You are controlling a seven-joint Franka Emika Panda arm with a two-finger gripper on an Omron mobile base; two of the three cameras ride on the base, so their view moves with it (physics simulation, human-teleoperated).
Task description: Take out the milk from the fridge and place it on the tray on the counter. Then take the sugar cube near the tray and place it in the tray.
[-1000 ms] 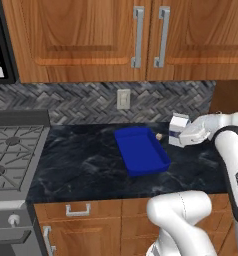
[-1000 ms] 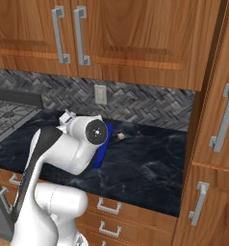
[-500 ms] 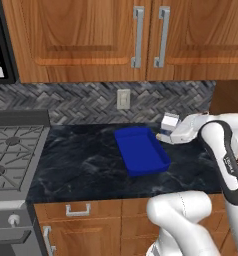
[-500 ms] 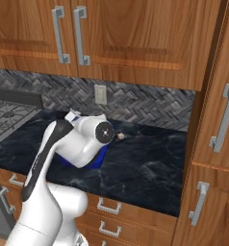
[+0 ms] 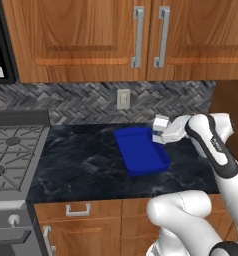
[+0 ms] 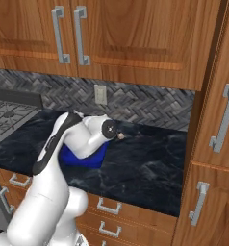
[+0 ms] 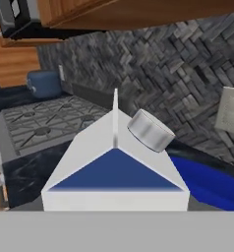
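Leftward and closer to the tray the arm has swung over the last second: in the left base view the end effector (image 5: 162, 129), which was out past the tray's right side, now hangs at the right rim of the tray (image 5: 141, 150), carrying the milk (image 5: 160, 122) just above that edge. The blue tray lies on the black marbled bench (image 5: 81, 160), with the gas stove (image 5: 13, 155) at the left and a wall outlet (image 5: 123, 98) on the herringbone backsplash behind.

From the right base view, the arm's white wrist covers most of the tray (image 6: 85, 159), leaving a blue strip showing under it. The sugar cube (image 6: 120, 136) sits on the bench (image 6: 145, 168) just right of the wrist, outside the tray. The end effector itself is hidden behind the wrist there.

Through the hand view, the milk (image 7: 116, 167) fills the foreground: gabled top, silver round cap, blue panel facing the camera. Its position tight against the camera shows it clamped in the end effector, though the fingertips are not visible. Behind it lie the tray (image 7: 207, 184) at the right and the stove (image 7: 45, 120) at the left.
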